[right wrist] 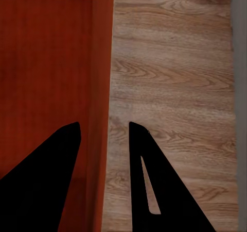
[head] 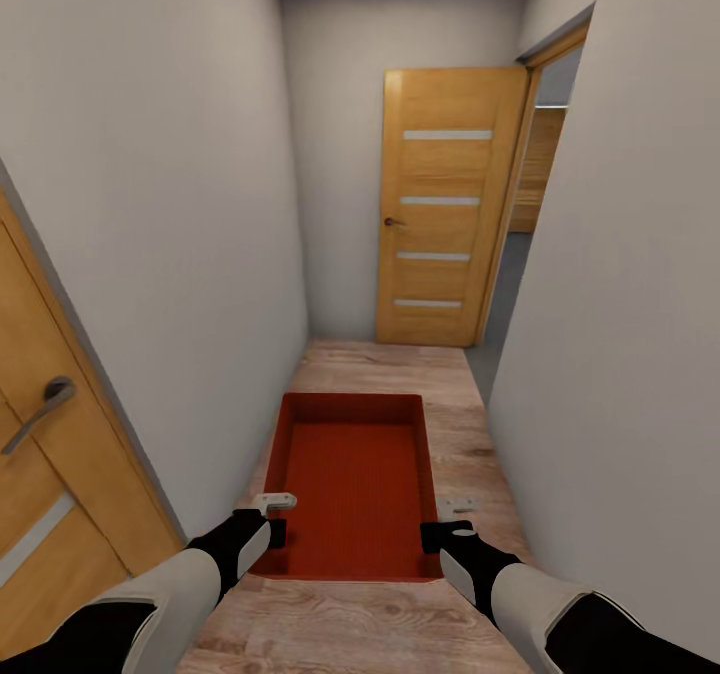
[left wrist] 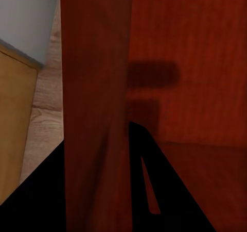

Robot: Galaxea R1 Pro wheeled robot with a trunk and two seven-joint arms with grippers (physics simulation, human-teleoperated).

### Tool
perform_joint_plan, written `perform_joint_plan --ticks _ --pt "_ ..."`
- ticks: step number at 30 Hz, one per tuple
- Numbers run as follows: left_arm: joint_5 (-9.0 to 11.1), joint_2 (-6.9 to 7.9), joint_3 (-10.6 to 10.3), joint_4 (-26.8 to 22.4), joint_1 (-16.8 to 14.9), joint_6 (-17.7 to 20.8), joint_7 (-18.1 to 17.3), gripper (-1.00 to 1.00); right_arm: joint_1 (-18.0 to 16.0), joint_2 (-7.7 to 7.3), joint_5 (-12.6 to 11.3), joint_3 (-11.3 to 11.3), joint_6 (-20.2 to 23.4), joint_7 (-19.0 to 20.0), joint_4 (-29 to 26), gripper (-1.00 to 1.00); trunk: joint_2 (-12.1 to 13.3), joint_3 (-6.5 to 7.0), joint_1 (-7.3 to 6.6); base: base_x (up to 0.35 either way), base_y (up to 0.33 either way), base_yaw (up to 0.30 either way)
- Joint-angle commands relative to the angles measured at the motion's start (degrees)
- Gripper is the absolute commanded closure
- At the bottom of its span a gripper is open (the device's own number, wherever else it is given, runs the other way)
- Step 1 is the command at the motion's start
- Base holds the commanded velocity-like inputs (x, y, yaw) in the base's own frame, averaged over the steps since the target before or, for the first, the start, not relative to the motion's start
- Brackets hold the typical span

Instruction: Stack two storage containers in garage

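One red-orange storage container, an open-top bin, hangs level in front of me above a light wood-plank hallway floor. My left gripper is shut on the bin's near left wall. In the left wrist view that wall runs between the dark fingers. My right gripper is shut on the near right wall, and the right wrist view has the wall between its fingers. The bin holds nothing that I can see.
I am in a narrow corridor between plain white-grey walls. A honey-wood door with four frosted strips stands open at the far end beside a doorway with grey floor beyond. Another wooden door with a lever handle is close on my left.
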Motion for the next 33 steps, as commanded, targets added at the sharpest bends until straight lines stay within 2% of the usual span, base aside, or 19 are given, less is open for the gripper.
perform_joint_plan --ticks 1,15,25,33 --pt "0.2 1.35 -0.7 -0.3 0.0 0.3 0.4 1.0 0.0 -0.15 -0.9 0.8 0.2 -0.3 0.3 1.0 -0.1 -0.12 0.07 0.322 0.0 0.0" --pt "0.2 1.32 -0.7 -0.3 0.0 0.2 0.4 1.0 0.0 -0.13 -0.9 0.8 0.2 -0.3 0.3 1.0 -0.1 -0.12 0.07 0.322 0.0 -0.002" --pt "0.2 1.32 -0.7 -0.3 -0.1 0.3 0.4 1.0 0.0 -0.06 -0.9 0.8 0.3 -0.3 0.3 1.0 -0.1 -0.12 0.07 0.322 0.0 -0.168" --pt "0.2 1.32 -0.7 -0.3 0.0 0.3 0.4 1.0 0.0 -0.08 -0.9 0.8 0.3 -0.3 0.3 1.0 -0.1 -0.12 0.07 0.322 0.0 -0.02"
